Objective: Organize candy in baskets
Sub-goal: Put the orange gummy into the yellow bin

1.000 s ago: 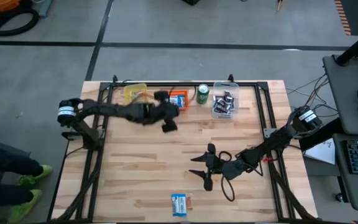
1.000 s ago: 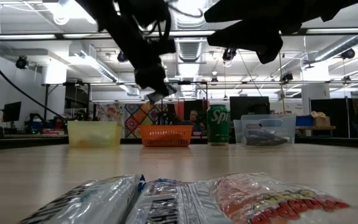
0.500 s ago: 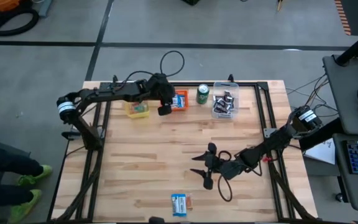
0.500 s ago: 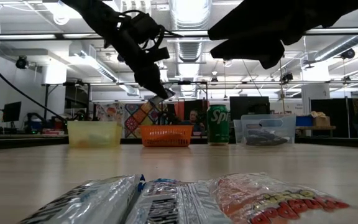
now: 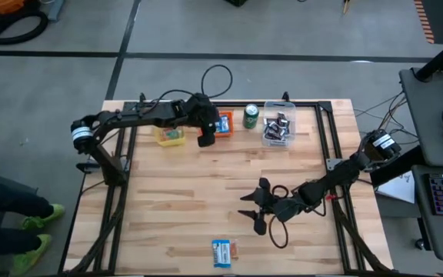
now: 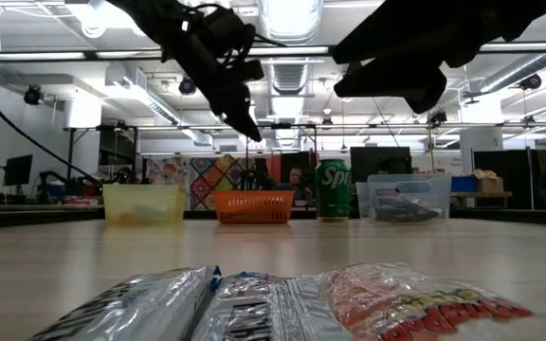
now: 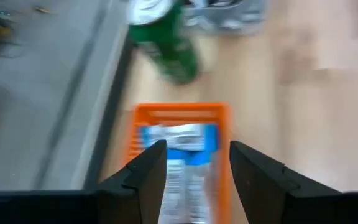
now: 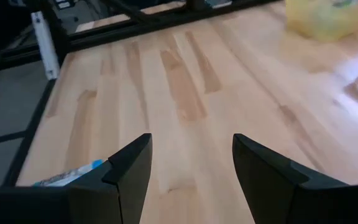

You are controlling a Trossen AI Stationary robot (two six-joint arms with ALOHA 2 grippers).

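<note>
1. Up at the far edge of the table, the left gripper [image 5: 204, 137] hangs right over the orange basket [image 5: 222, 124], and the left wrist view looks straight down into it. Its fingers are spread with nothing between them, and a blue-and-white bar [image 7: 180, 152] lies in the basket under them.
2. So my read is the drop-off step: that piece is in and the fingers are clear of it.
3. Rest of the back row: the yellow basket [image 5: 169, 135] is on one side of the orange one with a few sweets inside, then the green soda can [image 5: 251, 116], then the clear basket [image 5: 278, 129] holding dark mini bars.
4. Leftover candy: a blue-and-white packet [image 5: 223, 251] is at the near edge, well apart from all the baskets. The low view shows it as a small pile of wrappers [image 6: 282, 303], so possibly more than one piece.
5. The right gripper [image 5: 255, 208] waits mid-table with fingers spread wide and empty, near that packet and pointing left across the table.
6. Next move probably belongs to the right arm: drop down, straddle the packet, pinch it, then carry it to the matching basket. The flat wrapper lying on wood could be tricky to grab.
</note>
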